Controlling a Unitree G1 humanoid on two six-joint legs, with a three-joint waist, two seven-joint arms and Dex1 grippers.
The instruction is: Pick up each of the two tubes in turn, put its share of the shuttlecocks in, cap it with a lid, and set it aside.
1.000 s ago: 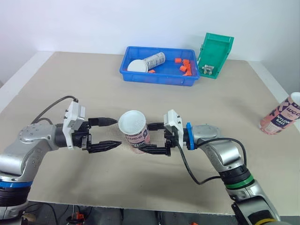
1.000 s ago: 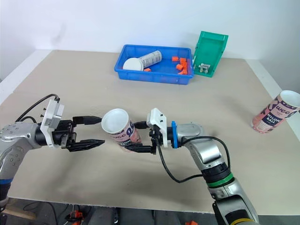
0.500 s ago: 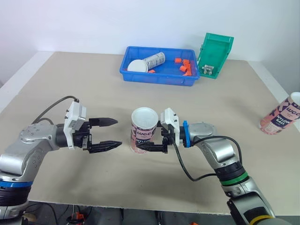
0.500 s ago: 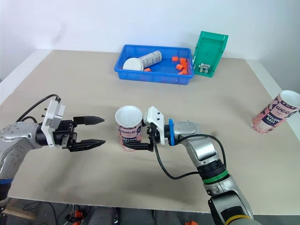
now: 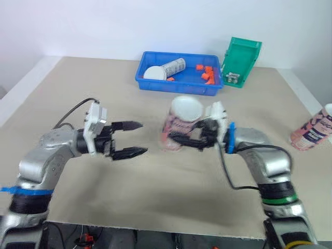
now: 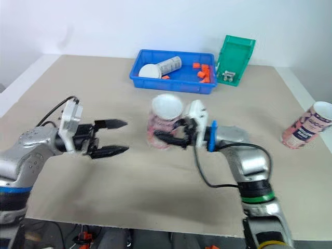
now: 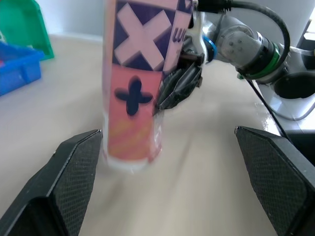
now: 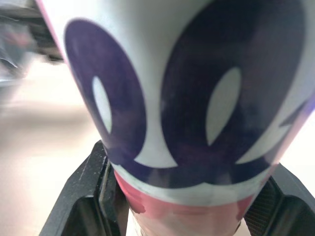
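A pink and white tube with purple print (image 5: 178, 126) stands nearly upright at the middle of the table, its white top end facing up. My right gripper (image 5: 175, 134) is shut on its lower half from the right, and its black fingers (image 8: 93, 196) clamp the tube (image 8: 197, 88) on both sides. My left gripper (image 5: 142, 138) hangs open a short way to the left of the tube, with nothing between its fingers (image 7: 74, 182). A second pink tube (image 5: 313, 127) stands tilted at the far right edge. Small orange pieces (image 5: 206, 73) lie in the blue tray (image 5: 179, 87).
The blue tray at the back also holds a lying tube (image 5: 173, 66) and a white round lid (image 5: 153, 73). A green bin (image 5: 240, 61) stands to its right. The beige table (image 5: 93, 93) reaches to the front edge below both arms.
My right gripper has stood the tilted tube upright and carried it right and away from me. My left gripper has followed to the right, still open.
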